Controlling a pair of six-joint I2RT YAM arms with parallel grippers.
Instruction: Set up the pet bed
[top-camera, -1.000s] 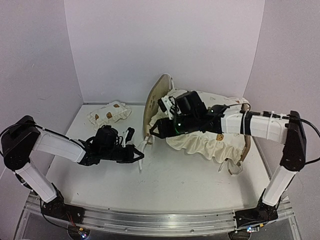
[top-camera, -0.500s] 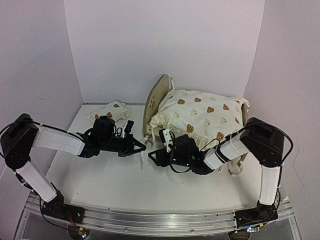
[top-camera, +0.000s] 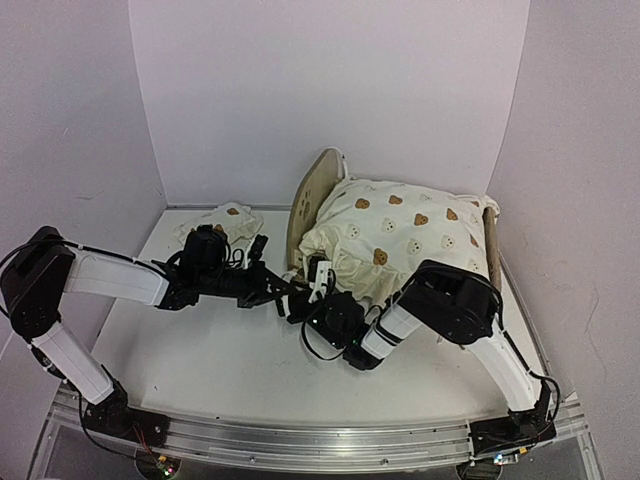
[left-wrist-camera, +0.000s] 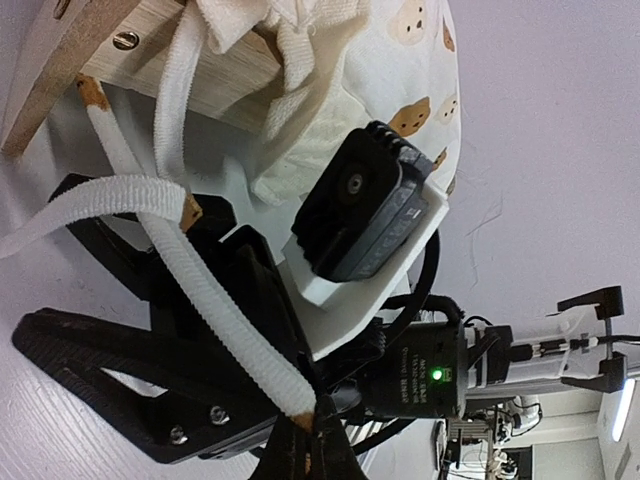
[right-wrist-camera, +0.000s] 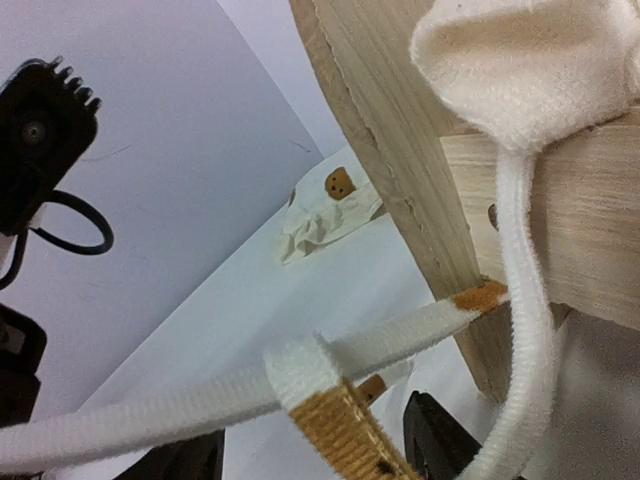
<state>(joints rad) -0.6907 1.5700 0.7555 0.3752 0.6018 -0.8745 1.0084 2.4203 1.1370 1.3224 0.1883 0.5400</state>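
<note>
Pet bed (top-camera: 306, 200) stands just beyond both hands, its near wooden corner close ahead of their fingertips, with the bear-print cushion (top-camera: 400, 235) heaped on top of it. The left hand (left-wrist-camera: 306, 445) is pinched tight on the brown-tipped end of a white tie (left-wrist-camera: 210, 310), which runs away from it toward the bed. The right hand (right-wrist-camera: 320, 445) faces the left one, tip to tip and nearly touching, low over the bench (top-camera: 220, 350). Its fingers stand apart. The strap passes across the gap between them, and whether it touches them cannot be told. A second tie (right-wrist-camera: 525, 300) hangs from the cushion's corner down the wood, just ahead of the right hand. The small pillow (top-camera: 220, 222) lies off to the left of the left hand, back by its wrist and apart from the bed.
</note>
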